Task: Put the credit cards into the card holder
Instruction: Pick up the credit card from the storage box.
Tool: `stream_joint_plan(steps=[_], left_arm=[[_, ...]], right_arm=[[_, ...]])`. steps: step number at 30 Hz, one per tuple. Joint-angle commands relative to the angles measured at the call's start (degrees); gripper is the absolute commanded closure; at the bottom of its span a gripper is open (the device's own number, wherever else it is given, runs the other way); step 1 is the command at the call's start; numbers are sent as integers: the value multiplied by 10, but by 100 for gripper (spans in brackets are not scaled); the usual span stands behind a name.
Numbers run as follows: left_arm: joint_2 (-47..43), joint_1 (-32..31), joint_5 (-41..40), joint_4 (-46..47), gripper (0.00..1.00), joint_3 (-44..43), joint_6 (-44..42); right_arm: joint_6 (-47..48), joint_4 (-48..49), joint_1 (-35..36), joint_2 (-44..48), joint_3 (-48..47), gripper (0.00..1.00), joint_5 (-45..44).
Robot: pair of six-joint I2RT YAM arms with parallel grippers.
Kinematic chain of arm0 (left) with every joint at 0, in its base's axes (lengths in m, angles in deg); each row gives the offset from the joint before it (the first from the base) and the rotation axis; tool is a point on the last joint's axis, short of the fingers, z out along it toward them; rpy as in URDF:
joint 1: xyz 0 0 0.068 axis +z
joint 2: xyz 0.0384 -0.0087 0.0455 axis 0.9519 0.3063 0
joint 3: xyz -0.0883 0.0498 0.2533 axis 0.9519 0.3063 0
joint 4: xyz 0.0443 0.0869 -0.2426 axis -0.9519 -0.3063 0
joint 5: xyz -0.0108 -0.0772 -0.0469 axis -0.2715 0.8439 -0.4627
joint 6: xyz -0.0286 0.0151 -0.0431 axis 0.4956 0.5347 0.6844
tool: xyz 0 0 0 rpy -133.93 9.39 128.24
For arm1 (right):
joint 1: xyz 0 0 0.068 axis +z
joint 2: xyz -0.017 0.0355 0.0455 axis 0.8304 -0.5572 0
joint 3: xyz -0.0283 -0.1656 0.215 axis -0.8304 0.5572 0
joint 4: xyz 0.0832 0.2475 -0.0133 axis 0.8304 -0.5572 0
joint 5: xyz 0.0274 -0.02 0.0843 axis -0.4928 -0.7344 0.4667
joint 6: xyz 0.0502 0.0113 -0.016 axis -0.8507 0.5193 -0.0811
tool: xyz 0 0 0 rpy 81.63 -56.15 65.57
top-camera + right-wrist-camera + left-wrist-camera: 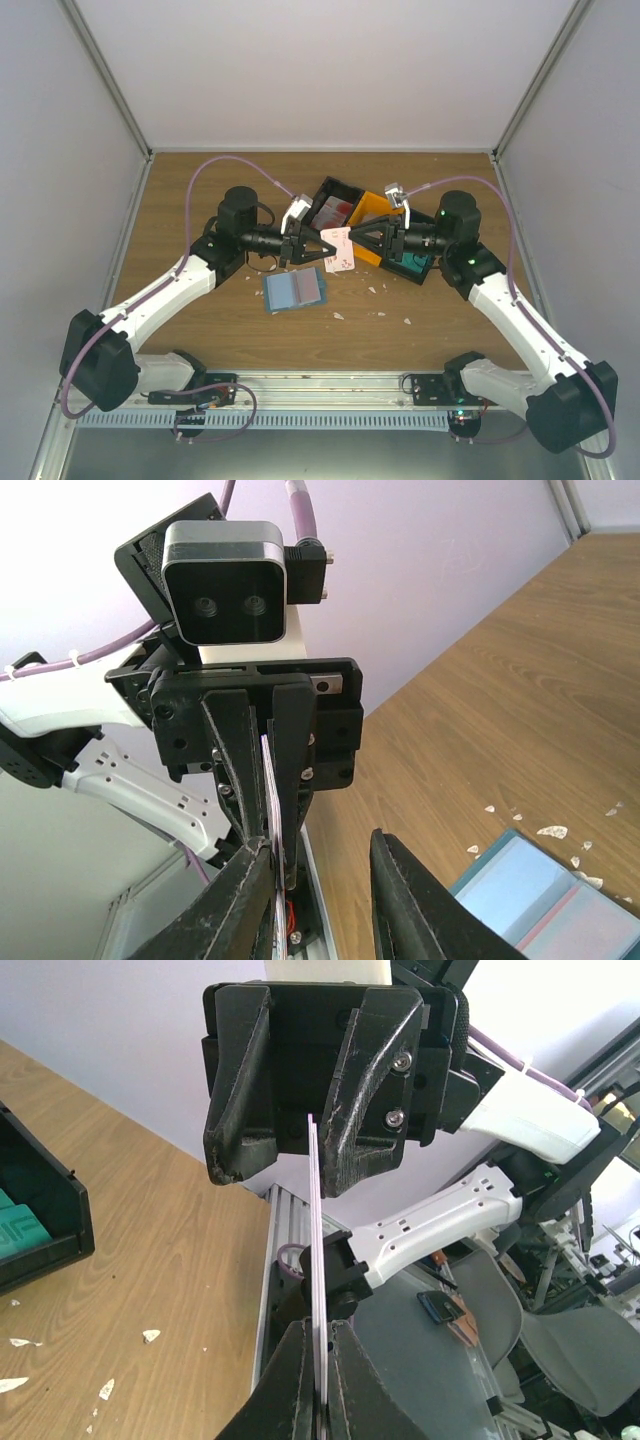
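Note:
One of the credit cards (338, 251), white with red blotches, is held in the air over the middle of the table by my left gripper (322, 247), which is shut on its left edge. In the left wrist view the card (317, 1260) is edge-on between my closed jaws. My right gripper (356, 238) faces it from the right, open. Its jaws straddle the card's far edge (269, 800), which lies against one finger (235, 900), with a wide gap to the other. The blue card holder (296, 290) lies flat on the table just below the card and shows in the right wrist view (540, 900).
A black-and-orange compartment tray (367, 207) stands behind the grippers, with red-blotched cards in its left part. Teal cards (410, 264) lie in a black bin under my right wrist. Small white scraps (380, 290) are scattered on the wood right of the holder.

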Motion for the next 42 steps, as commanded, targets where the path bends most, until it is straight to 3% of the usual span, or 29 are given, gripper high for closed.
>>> stream_joint_plan(steps=[1, 12, 32, 38, 42], left_arm=[[-5, -1, 7, 19, 100, -3, -12], [-9, 0, 4, 25, 100, 8, -9], [-9, 0, -4, 41, 100, 19, -4], [-8, 0, -2, 43, 100, 19, -2], [-4, 0, -3, 50, 100, 17, 8]], right_arm=[[-2, -1, -1, 0, 1, 73, -4], [-18, 11, -1, 2, 19, 83, -33], [-37, 21, -1, -2, 42, 89, -41], [-36, 30, 0, -6, 42, 88, -23], [-20, 29, 5, -16, 37, 81, 28]])
